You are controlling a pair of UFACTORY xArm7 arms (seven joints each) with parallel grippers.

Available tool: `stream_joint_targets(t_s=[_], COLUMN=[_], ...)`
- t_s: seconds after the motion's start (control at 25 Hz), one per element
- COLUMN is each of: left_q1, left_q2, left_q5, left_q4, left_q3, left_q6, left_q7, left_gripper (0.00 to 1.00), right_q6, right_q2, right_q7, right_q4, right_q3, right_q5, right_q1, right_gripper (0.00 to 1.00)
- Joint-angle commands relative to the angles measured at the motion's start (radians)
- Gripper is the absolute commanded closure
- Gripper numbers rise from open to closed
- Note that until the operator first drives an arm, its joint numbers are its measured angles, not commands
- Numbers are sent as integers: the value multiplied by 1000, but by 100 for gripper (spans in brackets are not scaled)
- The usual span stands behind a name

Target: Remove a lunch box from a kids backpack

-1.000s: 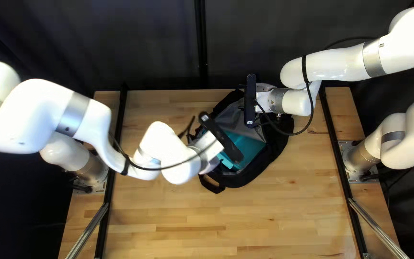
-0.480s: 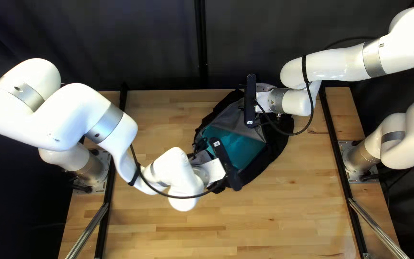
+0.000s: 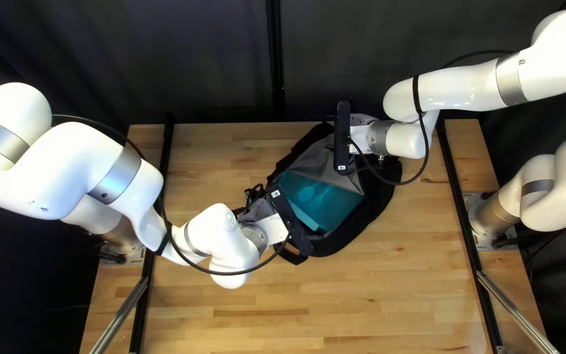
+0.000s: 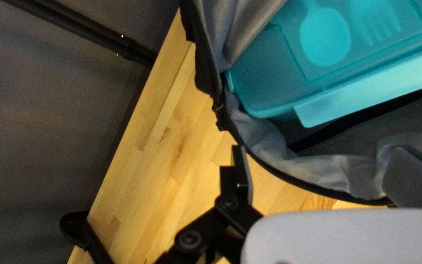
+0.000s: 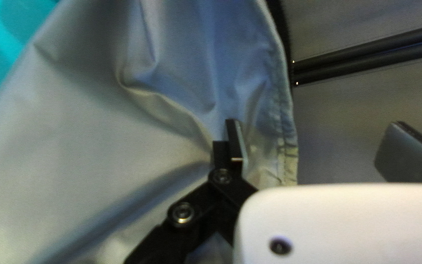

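Desk (image 3: 230, 301). On it, backpack (image 3: 388, 190), unzipped, grey lining (image 3: 325, 160) showing. Teal lunch box (image 3: 322, 200) inside. Left end effector (image 3: 251, 204) released, near the backpack's rim. Right end effector (image 3: 361, 120) also released, at the lining.

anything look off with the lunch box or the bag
One possible oddity: on the lunch box inside the open backpack, the long side flap juts outward, perhaps unfastened. I see no spill or damage.

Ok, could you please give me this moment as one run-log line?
left gripper: open, near backpack rim | right gripper: open, at grey lining | teal lunch box: inside backpack | removal: not yet done
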Motion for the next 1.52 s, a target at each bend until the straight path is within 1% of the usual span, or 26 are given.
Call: stream_joint_targets(t_s=[0.04, 0.12, 0.24, 0.28, 0.36, 0.4, 0.44, 0.48, 0.56, 0.6, 0.64, 0.72, 0.76, 0.8, 0.84, 0.92, 1.0, 1.04, 1.08, 1.28, 1.52], left_q1=[0, 0, 4, 13, 28, 45, 55, 78, 105, 126, 134, 161, 168, 176, 177, 172, 155, 145, 123, 43, 7], left_q2=[0, -24, -30, -29, -38, -45, -47, -56, -71, -83, -89, -100, -103, -99, -95, -64, -28, -12, 17, 120, 171], left_q5=[-6, 26, 65, 98, 131, 159, 173, 200, 227, 253, 264, 323, 346, 394, 419, 522, 591, 606, 622, 654, 717], left_q4=[6, -10, -21, -28, -42, -54, -59, -74, -94, -112, -120, -144, -150, -157, -158, -156, -149, -144, -132, -75, -75], left_q3=[-1, -4, -3, 4, 18, 34, 43, 65, 93, 118, 128, 160, 166, 173, 173, 165, 151, 143, 128, 87, 84], left_q6=[-9, -68, -121, -162, -225, -281, -312, -381, -466, -532, -558, -625, -638, -651, -648, -621, -566, -537, -480, -275, -166], left_q7=[6, 115, 223, 276, 337, 389, 417, 473, 538, 584, 605, 651, 653, 641, 629, 552, 488, 468, 444, 393, 312], left_gripper=[0, 0, 0, 0, 0, 0, 0, 0, 0, 0, 0, 0, 0, 0, 0, 0, 0, 0, 0, 0, 0], right_q6=[0, 0, 0, 0, 0, 0, 0, 0, 0, 0, 0, 0, 0, 0, 0, 0, 0, 0, 0, 0, 0], right_q2=[0, 0, 0, 0, 0, 0, 0, 0, 0, 0, 0, 0, 0, 0, 0, 0, 0, 0, 0, 0, 0], right_q7=[0, 0, 0, 0, 0, 0, 0, 0, 0, 0, 0, 0, 0, 0, 0, 0, 0, 0, 0, 0, 0], right_q4=[0, 0, 0, 0, 0, 0, 0, 0, 0, 0, 0, 0, 0, 0, 0, 0, 0, 0, 0, 0, 0], right_q3=[0, 0, 0, 0, 0, 0, 0, 0, 0, 0, 0, 0, 0, 0, 0, 0, 0, 0, 0, 0, 0], right_q5=[0, 0, 0, 0, 0, 0, 0, 0, 0, 0, 0, 0, 0, 0, 0, 0, 0, 0, 0, 0, 0], right_q1=[0, 0, 0, 0, 0, 0, 0, 0, 0, 0, 0, 0, 0, 0, 0, 0, 0, 0, 0, 0, 0], right_gripper=[0, 0, 0, 0, 0, 0, 0, 0, 0, 0, 0, 0, 0, 0, 0, 0, 0, 0, 0, 0, 0])
